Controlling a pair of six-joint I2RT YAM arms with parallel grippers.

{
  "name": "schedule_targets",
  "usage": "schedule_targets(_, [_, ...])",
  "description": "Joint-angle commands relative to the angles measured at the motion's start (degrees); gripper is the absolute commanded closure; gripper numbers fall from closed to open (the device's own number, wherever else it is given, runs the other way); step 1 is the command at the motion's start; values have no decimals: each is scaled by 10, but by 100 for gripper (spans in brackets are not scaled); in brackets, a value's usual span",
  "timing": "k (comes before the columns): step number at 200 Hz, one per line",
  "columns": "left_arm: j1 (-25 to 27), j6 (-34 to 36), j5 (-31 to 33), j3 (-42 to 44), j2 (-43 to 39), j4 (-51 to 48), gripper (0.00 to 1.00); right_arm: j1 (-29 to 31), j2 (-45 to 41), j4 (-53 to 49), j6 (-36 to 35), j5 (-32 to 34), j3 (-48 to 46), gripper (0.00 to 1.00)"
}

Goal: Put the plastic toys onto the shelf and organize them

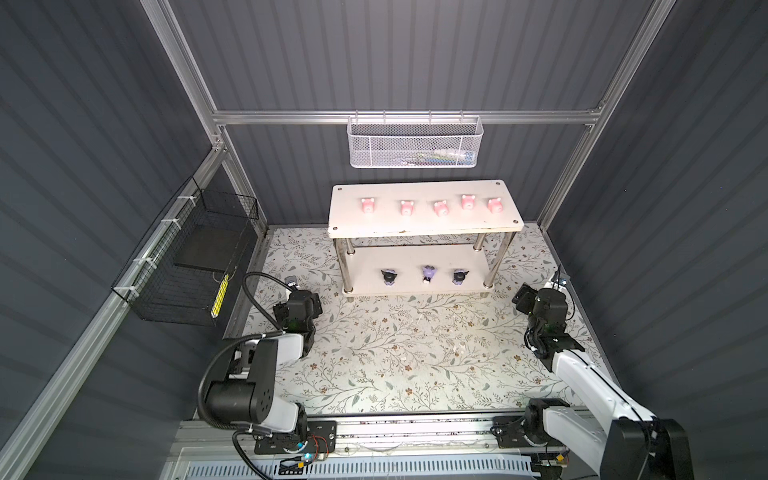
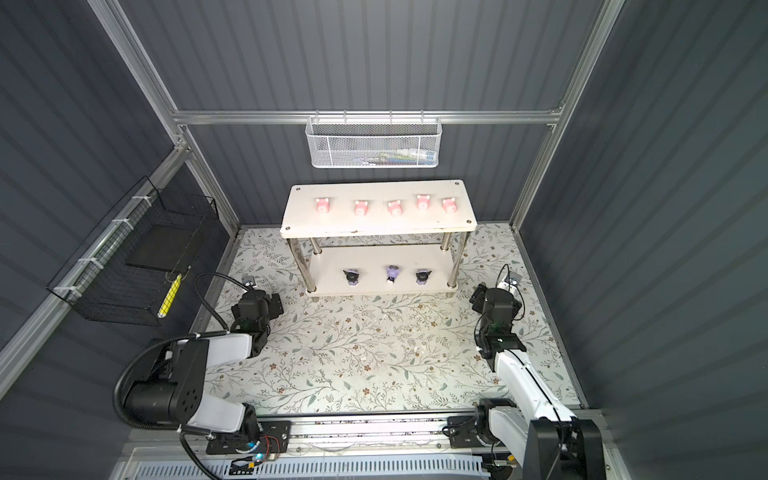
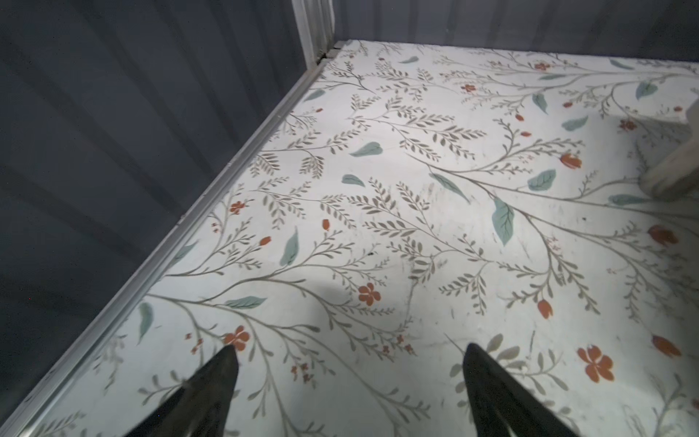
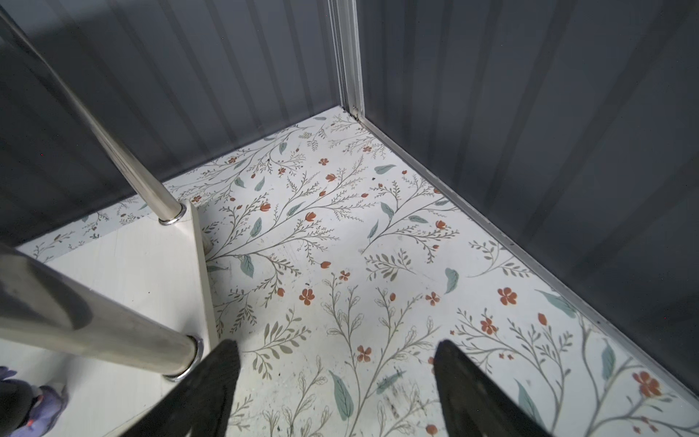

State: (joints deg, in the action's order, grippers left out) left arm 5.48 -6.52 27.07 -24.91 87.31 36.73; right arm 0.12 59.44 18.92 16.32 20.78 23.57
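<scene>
The shelf (image 1: 386,224) carried five pink toys (image 1: 440,208) on top, three black-and-lavender toys (image 1: 428,274) below; left gripper (image 3: 350,347) and right gripper (image 4: 336,342) stood spread, empty.

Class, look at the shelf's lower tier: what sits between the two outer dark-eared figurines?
A third, mostly lavender figurine sits between the left figurine and the right figurine; both top views show it.

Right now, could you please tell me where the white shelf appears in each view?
Top view: the shelf stands at centre, on the far part of the floral mat.
Top view: the shelf in the same spot, slightly further left.
Left wrist: only one foot of it shows, at the frame's edge.
Right wrist: a lower-tier corner with two metal legs.
Shared landmark: the floral mat, in all four.
</scene>
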Motion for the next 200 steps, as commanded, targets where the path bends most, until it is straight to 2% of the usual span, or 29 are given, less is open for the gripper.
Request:
schedule_targets(1, [-5, 33, -34, -11, 37, 108, 6, -4, 41, 105, -54, -15, -8, 17])
schedule_targets(35, [-3, 47, -42, -11, 111, 178, 0, -13, 137, 197, -99, -37, -2, 17])
schedule_targets(54, [-2, 41, -43, -12, 106, 163, 0, -15, 180, 232, -105, -62, -3, 17])
schedule_targets(69, [-2, 44, -43, -10, 110, 177, 0, -15, 220, 307, -115, -81, -22, 16])
schedule_targets(84, [-2, 42, -43, -9, 109, 175, 0, -18, 205, 279, -110, -91, -22, 15])
schedule_targets(105, [-2, 42, -43, -8, 109, 177, 0, -20, 238, 382, -118, -103, -55, 11])
schedule_targets(130, [-2, 42, -43, -8, 109, 178, 0, -20, 243, 392, -116, -99, -60, 1])
schedule_targets(200, [-2, 42, -44, -8, 109, 177, 0, -19, 242, 394, -117, -99, -60, 1])
